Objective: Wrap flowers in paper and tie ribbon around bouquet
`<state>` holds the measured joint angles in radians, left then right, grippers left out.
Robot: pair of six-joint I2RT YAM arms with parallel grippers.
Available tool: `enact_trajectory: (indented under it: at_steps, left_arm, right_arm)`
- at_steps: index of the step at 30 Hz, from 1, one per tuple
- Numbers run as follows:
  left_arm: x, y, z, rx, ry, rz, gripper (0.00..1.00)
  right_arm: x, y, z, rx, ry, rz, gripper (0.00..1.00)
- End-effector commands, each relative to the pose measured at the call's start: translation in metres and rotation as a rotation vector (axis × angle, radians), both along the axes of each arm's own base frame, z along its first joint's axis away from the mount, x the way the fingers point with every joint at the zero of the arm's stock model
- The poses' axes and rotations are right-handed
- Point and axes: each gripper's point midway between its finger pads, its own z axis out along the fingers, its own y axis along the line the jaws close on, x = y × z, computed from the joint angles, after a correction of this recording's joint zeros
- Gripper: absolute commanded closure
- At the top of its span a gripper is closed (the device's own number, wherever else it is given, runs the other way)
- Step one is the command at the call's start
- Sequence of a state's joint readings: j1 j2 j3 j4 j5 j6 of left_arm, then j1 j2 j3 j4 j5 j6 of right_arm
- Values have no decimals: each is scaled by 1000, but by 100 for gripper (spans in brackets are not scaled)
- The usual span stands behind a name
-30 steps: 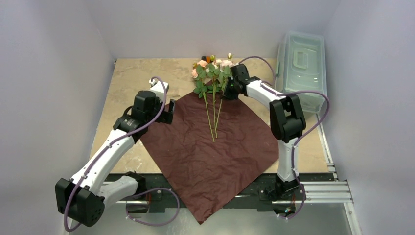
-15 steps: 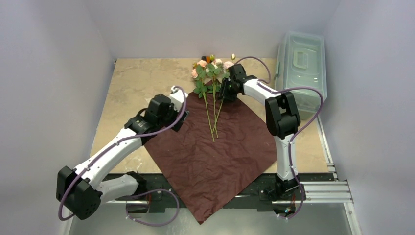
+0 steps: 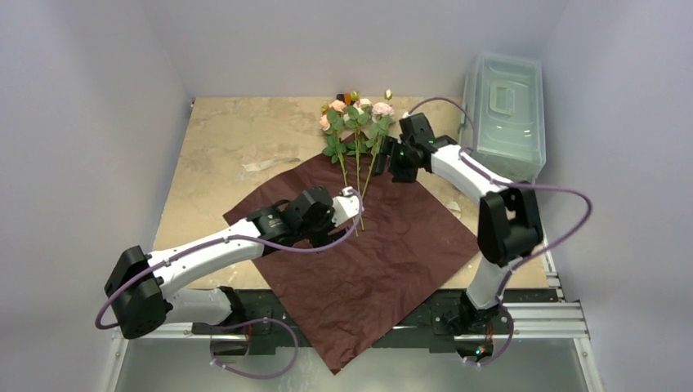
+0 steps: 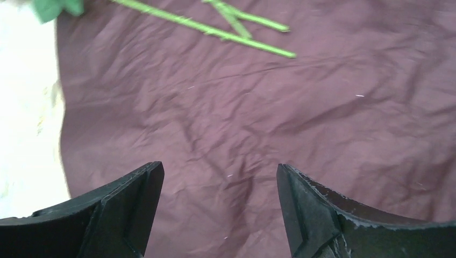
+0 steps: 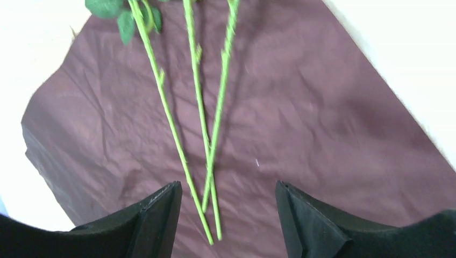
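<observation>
Both pairs of jaws are held open, empty. The loose flowers [image 3: 356, 122] could be scattered if the paper [image 3: 368, 253] is lifted too sharply.

Enclosure: plain pale grey-lilac matte walls [image 3: 90, 122] close the work area at 9, 12 and 3 o'clock.

Work surface: a flat beige marble-patterned tabletop [image 3: 221, 135] occupies the centre.

Storage: a translucent pale-green rectangular plastic box [image 3: 505, 114] with a lid (handle moulded on top) stands at 2 o'clock, near the 3 o'clock wall.

Frame: silver slotted aluminium rails [image 3: 543, 317] run along the table edge at 5 o'clock.

Lighting: even and diffuse, with soft shadows.
</observation>
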<state>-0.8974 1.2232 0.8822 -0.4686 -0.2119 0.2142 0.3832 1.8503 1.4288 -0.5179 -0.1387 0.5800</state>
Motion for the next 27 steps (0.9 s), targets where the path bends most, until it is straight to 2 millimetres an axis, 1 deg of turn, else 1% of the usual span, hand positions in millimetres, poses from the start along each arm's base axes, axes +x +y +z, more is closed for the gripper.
enact_trajectory:
  at_steps: [1, 2, 5, 7, 8, 10, 12, 14, 15, 16, 19, 20, 22, 24, 27]
  left_arm:
    - [-35, -45, 0, -24, 37, -264, 18]
    - [-47, -52, 0, -17, 50, -318, 18]
    - [-83, -61, -3, 36, 96, -452, 16]
    - [-105, -59, -10, 97, 119, -510, 15]
    - [-114, -57, -13, 121, 127, -532, 15]
    - [-127, -49, -25, 163, 144, -564, 13]
    - [-132, -41, -36, 201, 142, -573, 11]
    - [-123, -35, -43, 243, 116, -518, 11]
    - [-117, -34, -44, 249, 100, -473, 11]
    - [-114, -37, -43, 233, 91, -447, 12]
    - [-103, -62, -31, 91, 41, -359, 12]
    - [-100, -69, -28, 47, 31, -330, 11]
    - [-92, -77, -33, 0, 34, -281, 11]
    - [-78, -81, -41, -26, 51, -226, 12]
    - [-43, -82, -52, -90, 102, -125, 15]
  right_arm:
    - [-66, -21, 1, 23, 89, -50, 27]
    - [-82, -21, -3, 44, 125, -53, 27]
    - [-126, -27, -18, 77, 240, -74, 27]
    - [-146, -32, -26, 80, 285, -93, 27]
    - [-151, -34, -28, 85, 289, -98, 28]
    - [-154, -36, -30, 87, 279, -105, 27]
    - [-155, -38, -34, 77, 284, -111, 27]
    - [-160, -42, -40, 63, 324, -150, 22]
    - [-167, -46, -44, 50, 352, -186, 18]
    - [-171, -49, -46, 53, 364, -226, 14]
    - [-187, -60, -50, 78, 380, -355, 3]
    - [-192, -63, -49, 84, 385, -384, 2]
    - [-204, -69, -50, 82, 404, -424, 1]
    - [-218, -76, -52, 76, 428, -486, 1]
    - [-243, -91, -59, 36, 489, -581, 1]
